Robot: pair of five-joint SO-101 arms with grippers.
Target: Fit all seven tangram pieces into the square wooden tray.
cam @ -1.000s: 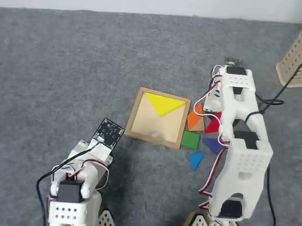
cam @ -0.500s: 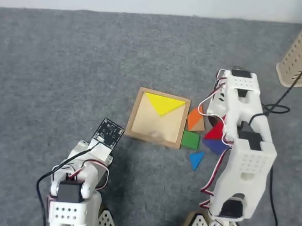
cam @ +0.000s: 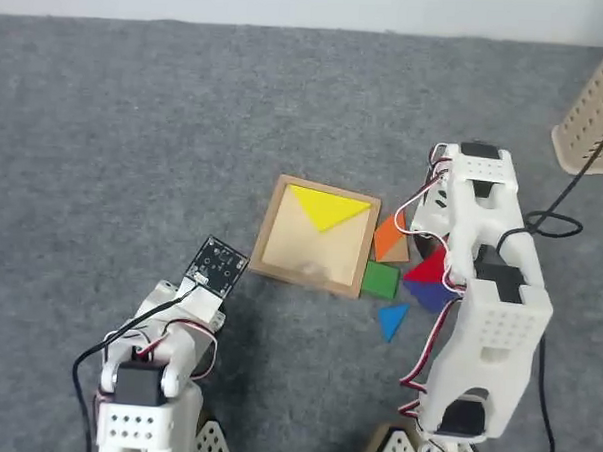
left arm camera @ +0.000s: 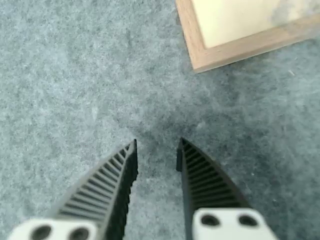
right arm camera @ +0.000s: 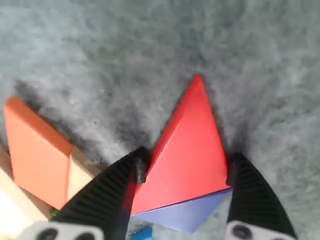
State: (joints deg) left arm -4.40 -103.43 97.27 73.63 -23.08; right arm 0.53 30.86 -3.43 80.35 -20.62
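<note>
1. The square wooden tray [cam: 271,247] lies near the middle of the grey felt desk [cam: 136,129]. One yellow triangle [cam: 327,207] sits inside it against the far rim.
2. Just beside the tray's right rim lie an orange piece [cam: 389,240] and a green square [cam: 380,280], one behind the other.
3. A little further right is the red triangle [cam: 427,264]. The right claw [right arm camera: 182,165] grips it, with one finger pressed on each slanted edge.
4. The red triangle's wide end overlaps a dark blue piece [right arm camera: 187,212].
5. A small light blue triangle [cam: 392,318] lies near the green square, on the side towards the arm bases.
6. The left claw [left arm camera: 155,150] hangs with its fingers spread apart over bare felt, near a corner of the tray.
</note>
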